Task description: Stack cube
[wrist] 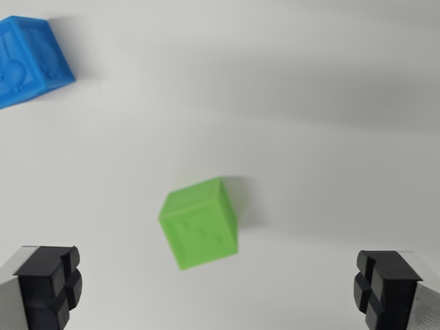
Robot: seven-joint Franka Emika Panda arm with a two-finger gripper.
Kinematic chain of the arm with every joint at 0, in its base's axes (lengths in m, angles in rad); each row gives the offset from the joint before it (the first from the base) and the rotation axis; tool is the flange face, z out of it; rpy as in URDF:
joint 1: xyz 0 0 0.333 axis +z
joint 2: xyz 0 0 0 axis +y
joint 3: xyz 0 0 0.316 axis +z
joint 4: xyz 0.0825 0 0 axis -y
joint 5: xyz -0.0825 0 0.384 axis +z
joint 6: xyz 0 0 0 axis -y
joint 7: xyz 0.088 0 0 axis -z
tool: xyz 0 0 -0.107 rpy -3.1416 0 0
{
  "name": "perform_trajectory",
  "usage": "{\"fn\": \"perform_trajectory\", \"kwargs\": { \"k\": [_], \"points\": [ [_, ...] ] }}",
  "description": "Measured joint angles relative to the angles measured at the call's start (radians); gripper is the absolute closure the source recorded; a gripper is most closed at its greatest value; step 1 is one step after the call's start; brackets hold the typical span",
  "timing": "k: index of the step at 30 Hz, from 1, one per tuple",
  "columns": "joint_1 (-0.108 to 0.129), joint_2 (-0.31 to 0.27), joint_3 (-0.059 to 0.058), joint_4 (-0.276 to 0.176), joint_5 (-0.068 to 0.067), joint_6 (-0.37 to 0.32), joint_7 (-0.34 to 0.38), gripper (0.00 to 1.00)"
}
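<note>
The jaws stand wide apart, one at each lower corner of the wrist view, with nothing held between them. The gripper (220,292) hangs above a plain white table (309,124), and only the tips of its two fingers show: black ribbed pads (51,285) on silver-grey mounts, the one on the wrist view's left reaching slightly further into the frame than the one on the wrist view's right. Between the two fingers and a little above them in the picture lies the green cube (199,223). It rests on the table, turned at an angle to the frame so that one of its corners points toward the bottom edge, and its front face carries small raised or embossed marks that are too blurred to read. It casts a soft shadow to its right side. The cube touches neither finger; it sits nearer the left pad than the right one, though clear white surface shows on both sides of it. The blue cube (31,58) lies in the upper left corner of the view, well apart from the green one, partly cut off by the frame's left edge. It too rests on the table, with faint relief shapes on its visible face, and throws a shadow toward the right.
</note>
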Motion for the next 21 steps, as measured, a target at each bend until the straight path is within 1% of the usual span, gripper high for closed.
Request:
{"fn": "perform_trajectory", "kwargs": {
  "k": [11,21],
  "points": [
    [0.031,0.057,0.017,0.015,-0.010,0.044,-0.021,0.00],
    [0.061,0.119,0.031,0.042,-0.020,0.081,-0.042,0.00]
  ]
}}
